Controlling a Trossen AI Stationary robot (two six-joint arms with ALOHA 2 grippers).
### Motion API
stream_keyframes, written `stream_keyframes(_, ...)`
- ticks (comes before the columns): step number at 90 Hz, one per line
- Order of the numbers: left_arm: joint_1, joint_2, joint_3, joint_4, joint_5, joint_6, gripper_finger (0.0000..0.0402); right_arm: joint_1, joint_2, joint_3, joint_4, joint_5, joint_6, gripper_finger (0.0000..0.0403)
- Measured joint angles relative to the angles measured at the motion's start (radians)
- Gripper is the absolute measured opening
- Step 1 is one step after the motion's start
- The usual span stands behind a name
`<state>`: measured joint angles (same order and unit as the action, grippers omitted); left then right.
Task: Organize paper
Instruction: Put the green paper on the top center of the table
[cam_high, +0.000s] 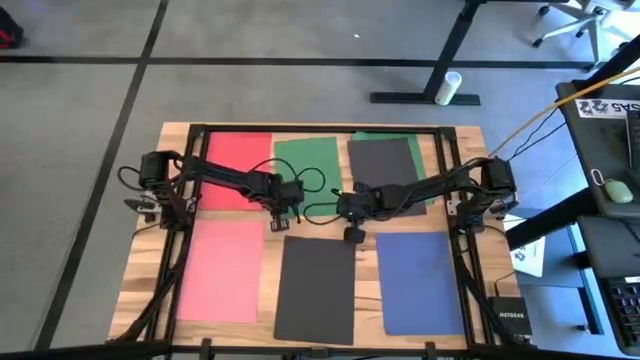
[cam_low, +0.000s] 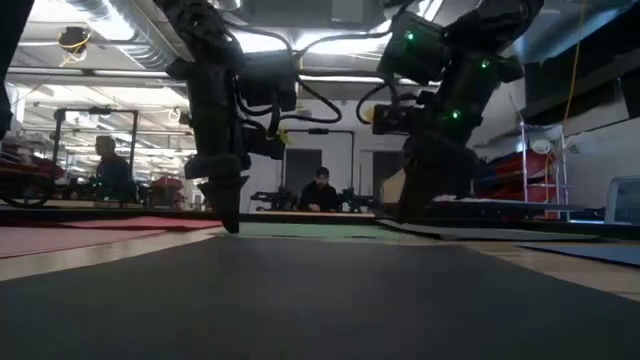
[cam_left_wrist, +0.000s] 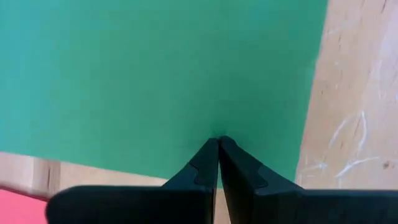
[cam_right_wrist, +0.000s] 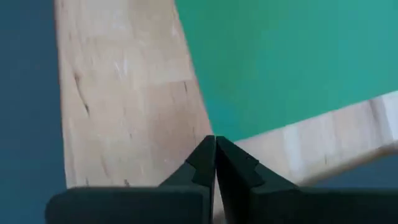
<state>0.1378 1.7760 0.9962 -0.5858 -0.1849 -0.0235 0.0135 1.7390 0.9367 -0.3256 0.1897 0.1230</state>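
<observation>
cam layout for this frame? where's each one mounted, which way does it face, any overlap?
High: overhead, straight down on the table; both arms, seven sheets.
Low: table height, level into the room; both arms drop in from above.
Left wrist: on the left arm, looking down past the shut left tool at a green sheet.
Right wrist: on the right arm, past the shut right tool at wood and a green sheet's corner.
Shared: both wrist views and high show a green sheet.

Far row paper: red (cam_high: 237, 160), green (cam_high: 312, 168), dark grey (cam_high: 383, 165) over another green
Near row paper: pink (cam_high: 222, 270), dark grey (cam_high: 317, 288), blue (cam_high: 421, 282)
Table (cam_high: 463, 150): pale wood
Grippers: black
</observation>
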Motion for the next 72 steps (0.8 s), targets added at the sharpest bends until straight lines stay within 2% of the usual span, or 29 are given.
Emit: stream_keyframes(72, 0.0, 0.0, 0.0, -0.004, -0.043, 0.13, 0.0, -0.001, -0.001, 0.002, 0.008, 0.009, 0.0, 0.0)
